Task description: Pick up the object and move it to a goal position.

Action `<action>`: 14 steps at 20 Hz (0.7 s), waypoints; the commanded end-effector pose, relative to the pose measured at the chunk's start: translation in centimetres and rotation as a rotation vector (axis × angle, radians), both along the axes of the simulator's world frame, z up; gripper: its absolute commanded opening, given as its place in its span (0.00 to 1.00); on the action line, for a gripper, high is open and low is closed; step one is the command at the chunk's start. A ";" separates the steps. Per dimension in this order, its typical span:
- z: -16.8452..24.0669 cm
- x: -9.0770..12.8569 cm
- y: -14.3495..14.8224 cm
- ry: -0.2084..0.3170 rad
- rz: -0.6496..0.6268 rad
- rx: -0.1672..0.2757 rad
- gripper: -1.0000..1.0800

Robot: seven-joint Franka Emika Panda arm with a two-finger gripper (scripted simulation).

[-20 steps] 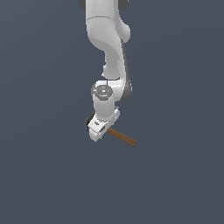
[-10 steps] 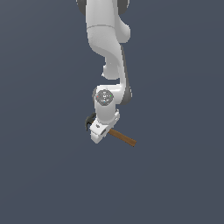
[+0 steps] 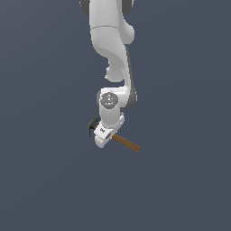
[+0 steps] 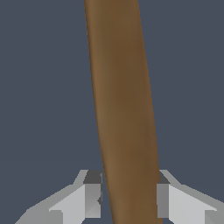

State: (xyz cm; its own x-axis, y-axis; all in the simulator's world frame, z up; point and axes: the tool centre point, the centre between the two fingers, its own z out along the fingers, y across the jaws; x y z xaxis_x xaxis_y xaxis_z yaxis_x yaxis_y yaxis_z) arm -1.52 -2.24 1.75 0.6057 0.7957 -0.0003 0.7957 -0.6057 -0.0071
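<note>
Hammer (image 3: 122, 141) lies under the arm's (image 3: 110, 40) lower end, tilted: dark head (image 3: 93, 126) toward the exterior view's left, brown handle (image 4: 122, 109) running down toward that view's right, its free end clear of the arm. Gripper (image 4: 129, 194) sits over the handle near the head. In the wrist view the two fingers (image 4: 89, 194) flank the handle, one on each side, pads against the wood; jaws pinching the handle. Plain dark grey ground (image 3: 45, 180) all round.

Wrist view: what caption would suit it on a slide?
Two grey fingers flank the hammer's brown wooden handle.
</note>
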 end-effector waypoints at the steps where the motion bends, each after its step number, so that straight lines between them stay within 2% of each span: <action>1: 0.1 0.2 -0.2 -0.006 -0.004 -0.001 0.00; 7: 1.3 -0.3 0.7 -0.006 -0.005 -0.001 0.00; 14: 4.6 -1.9 3.0 -0.006 -0.006 -0.003 0.00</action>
State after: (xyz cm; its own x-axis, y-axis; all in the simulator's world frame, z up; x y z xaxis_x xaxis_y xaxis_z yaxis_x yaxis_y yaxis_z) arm -3.13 0.17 5.28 0.6106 0.7919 -0.0009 0.7919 -0.6106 -0.0042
